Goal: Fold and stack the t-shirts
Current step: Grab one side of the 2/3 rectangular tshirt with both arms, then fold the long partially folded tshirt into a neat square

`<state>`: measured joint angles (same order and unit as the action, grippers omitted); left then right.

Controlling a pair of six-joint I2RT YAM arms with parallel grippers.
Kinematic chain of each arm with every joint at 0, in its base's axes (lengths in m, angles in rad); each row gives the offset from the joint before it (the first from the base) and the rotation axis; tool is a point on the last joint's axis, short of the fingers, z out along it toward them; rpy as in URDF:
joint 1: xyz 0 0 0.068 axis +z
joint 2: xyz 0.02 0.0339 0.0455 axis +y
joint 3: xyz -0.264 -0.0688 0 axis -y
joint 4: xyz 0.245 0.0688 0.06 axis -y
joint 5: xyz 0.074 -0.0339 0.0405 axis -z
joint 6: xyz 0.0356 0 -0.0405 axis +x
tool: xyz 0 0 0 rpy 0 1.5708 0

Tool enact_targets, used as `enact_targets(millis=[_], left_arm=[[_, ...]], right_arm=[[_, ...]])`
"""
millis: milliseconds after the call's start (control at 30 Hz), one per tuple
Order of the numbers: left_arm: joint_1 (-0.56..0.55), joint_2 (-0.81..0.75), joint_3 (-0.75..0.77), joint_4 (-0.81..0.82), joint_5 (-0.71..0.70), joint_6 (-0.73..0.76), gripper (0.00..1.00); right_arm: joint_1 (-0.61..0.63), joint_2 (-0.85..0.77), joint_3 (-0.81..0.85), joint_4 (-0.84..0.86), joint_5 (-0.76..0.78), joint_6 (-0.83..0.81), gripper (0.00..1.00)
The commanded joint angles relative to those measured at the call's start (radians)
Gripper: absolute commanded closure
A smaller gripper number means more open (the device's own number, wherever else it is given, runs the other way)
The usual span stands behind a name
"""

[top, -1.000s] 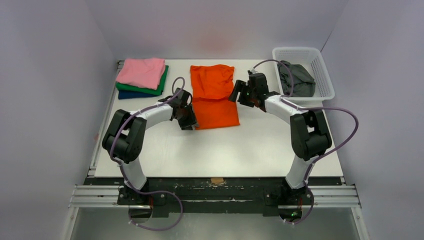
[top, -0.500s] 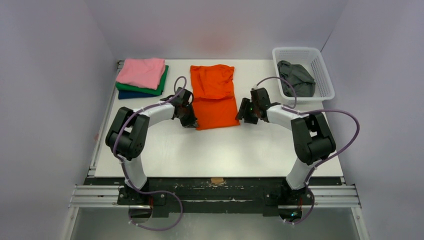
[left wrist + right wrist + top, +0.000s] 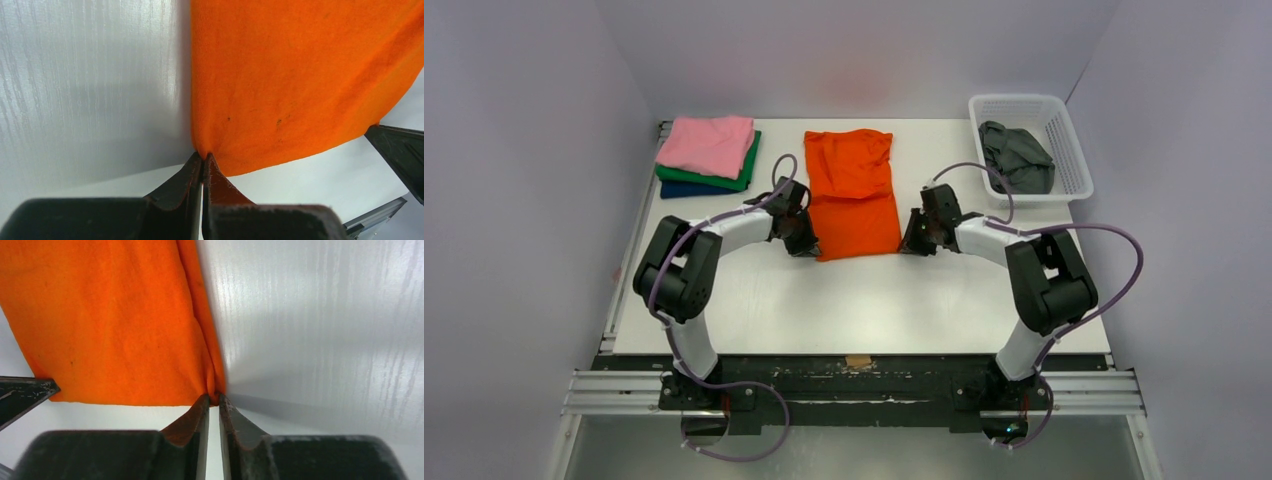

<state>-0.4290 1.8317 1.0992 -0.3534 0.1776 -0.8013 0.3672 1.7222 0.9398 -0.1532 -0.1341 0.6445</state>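
Note:
The orange t-shirt (image 3: pixel 854 190) lies folded into a long strip in the middle of the table. My left gripper (image 3: pixel 809 243) is shut on its near left corner; the left wrist view shows the cloth (image 3: pixel 300 80) pinched at the tips (image 3: pixel 204 159). My right gripper (image 3: pixel 907 243) is shut on the near right corner, with the orange cloth (image 3: pixel 110 320) bunched between its tips (image 3: pixel 214 399). A folded stack sits at the back left: pink t-shirt (image 3: pixel 709 143) over green (image 3: pixel 746 172) over navy (image 3: pixel 682 189). A dark grey t-shirt (image 3: pixel 1016 156) lies crumpled in the basket.
The white lattice basket (image 3: pixel 1064 130) stands at the back right corner of the table. White table surface (image 3: pixel 864 300) stretches between the orange shirt and the arm bases.
The right arm came down and toward the front from the shirt's right side and closed on its near right corner. The left gripper closed on the near left corner and stayed there.

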Motion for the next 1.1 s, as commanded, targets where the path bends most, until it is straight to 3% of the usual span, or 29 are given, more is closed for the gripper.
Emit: enact_targets(millis=[0, 200, 500, 633, 733, 833, 1067], left_arm=[[-0.01, -0.009, -0.029, 0.009, 0.01, -0.003, 1.0], [-0.019, -0.121, -0.12, 0.007, 0.027, -0.013, 1.0], [-0.158, -0.595, -0.323, -0.103, -0.076, -0.092, 1.0], [-0.161, -0.751, -0.301, -0.147, -0.092, -0.078, 1.0], [-0.155, -0.756, -0.213, -0.193, -0.11, -0.025, 1.0], [-0.131, -0.67, -0.109, -0.232, -0.114, 0.013, 1.0], [0.047, -0.466, 0.03, -0.157, 0.025, 0.052, 1.0]], right_arm=[[0.011, 0.016, -0.012, 0.023, -0.013, 0.008, 0.98], [0.026, -0.096, -0.09, 0.023, -0.055, 0.026, 1.0], [0.079, -0.589, -0.211, -0.192, -0.078, -0.021, 1.0], [0.079, -0.678, -0.162, -0.169, -0.033, -0.029, 1.0], [0.078, -0.663, -0.121, -0.09, -0.068, 0.01, 1.0], [0.074, -0.601, -0.041, -0.088, 0.002, 0.049, 1.0], [0.048, -0.439, 0.103, -0.026, 0.098, 0.055, 1.0]])
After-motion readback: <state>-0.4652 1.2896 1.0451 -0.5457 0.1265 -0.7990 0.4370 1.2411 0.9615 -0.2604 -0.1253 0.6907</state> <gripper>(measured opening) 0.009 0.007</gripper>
